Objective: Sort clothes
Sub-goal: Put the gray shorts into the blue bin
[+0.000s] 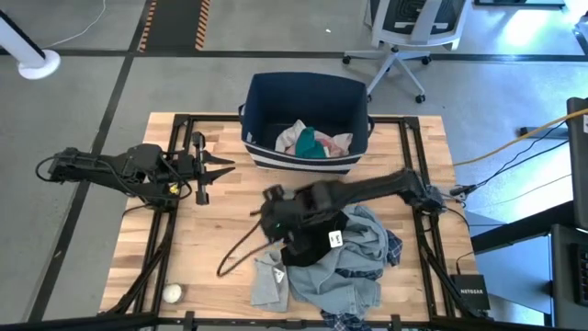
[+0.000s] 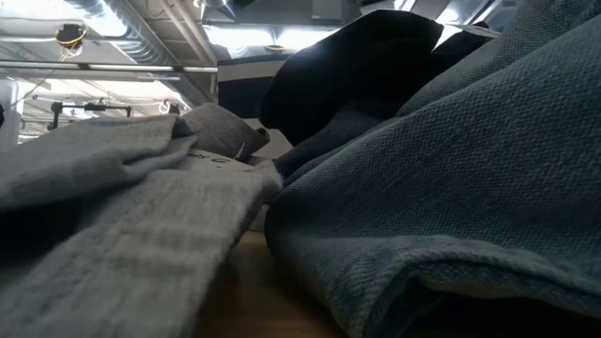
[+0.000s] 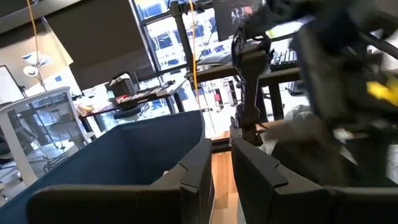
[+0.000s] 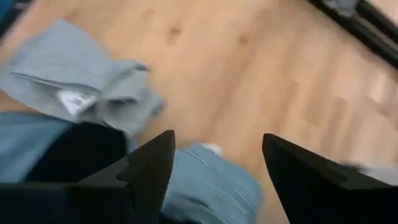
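With fingers spread, the right gripper [image 4: 214, 180] is held over the clothes [image 1: 354, 262] heaped by the worktop's near edge, so one garment should be pinched at a fold; the left gripper [image 1: 219, 167], fingers nearly closed, is parked near the left edge.

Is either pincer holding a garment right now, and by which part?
No. The right pincer is open above the denim garment; the left pincer waits empty beside the bin.

Clothes pile [image 1: 354, 262] crumpled at table front: denim, black, lt grey; white/teal/pink items [image 1: 312, 141] in bin.
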